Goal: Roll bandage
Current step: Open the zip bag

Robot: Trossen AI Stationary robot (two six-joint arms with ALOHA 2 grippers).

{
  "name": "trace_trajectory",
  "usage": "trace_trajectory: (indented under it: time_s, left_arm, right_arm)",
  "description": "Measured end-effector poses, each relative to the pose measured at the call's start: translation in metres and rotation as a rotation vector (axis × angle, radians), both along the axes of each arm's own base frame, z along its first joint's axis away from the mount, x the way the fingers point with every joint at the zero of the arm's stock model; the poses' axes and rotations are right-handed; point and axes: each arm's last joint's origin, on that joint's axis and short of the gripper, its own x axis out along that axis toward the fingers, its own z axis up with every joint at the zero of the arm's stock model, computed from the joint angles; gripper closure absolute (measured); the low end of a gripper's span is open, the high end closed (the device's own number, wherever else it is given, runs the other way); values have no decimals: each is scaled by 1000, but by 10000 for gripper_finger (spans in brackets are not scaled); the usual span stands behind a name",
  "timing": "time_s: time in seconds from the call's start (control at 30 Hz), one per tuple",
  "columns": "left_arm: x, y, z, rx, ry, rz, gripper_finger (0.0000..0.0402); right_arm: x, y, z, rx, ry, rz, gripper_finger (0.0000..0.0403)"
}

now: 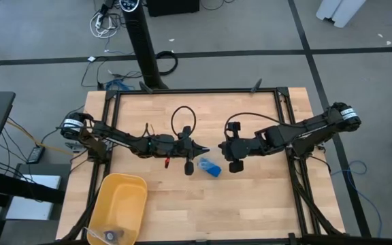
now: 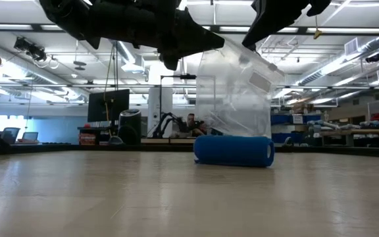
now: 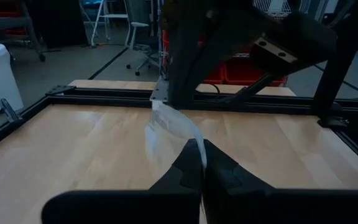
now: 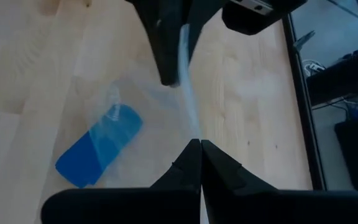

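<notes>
The bandage (image 2: 234,151) is a compact bright blue roll. It lies on its side on the table just outside a clear crinkled plastic bag (image 2: 235,92), and also shows in the high view (image 1: 211,168) and the right wrist view (image 4: 98,146). My left gripper (image 3: 202,158) and my right gripper (image 4: 199,149) face each other above the table's middle. Each is shut on the bag's top. In the high view the left gripper (image 1: 201,150) is just left of the bag and the right gripper (image 1: 224,147) just right of it. My left gripper pinches the bag's upper edge (image 3: 194,142) between its two fingers, coming about level from the table's left. The plastic runs as a narrow strip to the other gripper. The bag hangs below, its bottom by the bandage on the table. My right gripper pinches the bag's upper edge (image 4: 192,121) between its two fingers, slanting down from the table's right. The plastic runs from the fingertips to the left gripper's fingers (image 4: 166,68). The bag hangs below, its lower end on the table.
A yellow plastic bin (image 1: 118,204) stands at the table's near left corner with a small object (image 1: 111,235) in it. A black frame (image 1: 196,93) runs round the tabletop. Bare wood lies near and far of the bag.
</notes>
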Motion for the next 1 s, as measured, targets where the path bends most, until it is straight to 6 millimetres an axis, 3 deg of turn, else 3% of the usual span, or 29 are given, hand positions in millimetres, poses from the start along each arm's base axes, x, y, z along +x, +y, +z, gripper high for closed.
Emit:
trace_trajectory:
  time_s: [1.0]
  left_arm:
    - [1, -1, 5, -18, -55, -43, 401]
  right_arm:
    - [3, -1, 1, 86, 2, 82, 403]
